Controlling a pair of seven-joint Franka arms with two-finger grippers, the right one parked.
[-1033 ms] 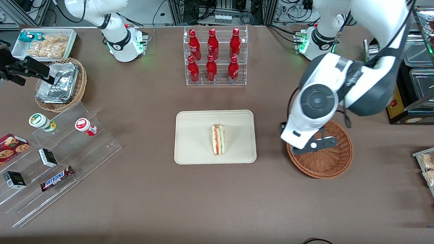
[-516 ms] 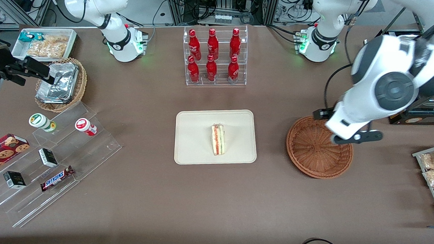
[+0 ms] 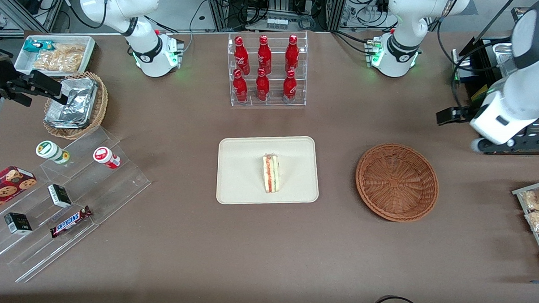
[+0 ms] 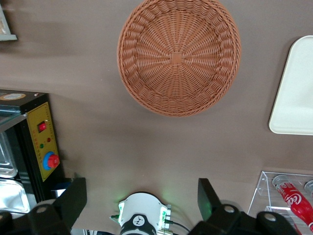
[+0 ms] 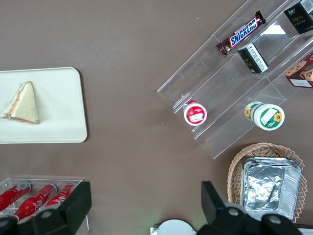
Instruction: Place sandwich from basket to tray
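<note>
The sandwich is laid on the tray; the basket is emptied. The gripper is held released above the table, near the basket. Nothing more seems needed.

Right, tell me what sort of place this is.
Probably a robotics lab staged as a snack shop: clear racks of red bottles and candy bars on the table, equipment frames and cables around it. The gripper hangs open, clear of the empty basket.
</note>
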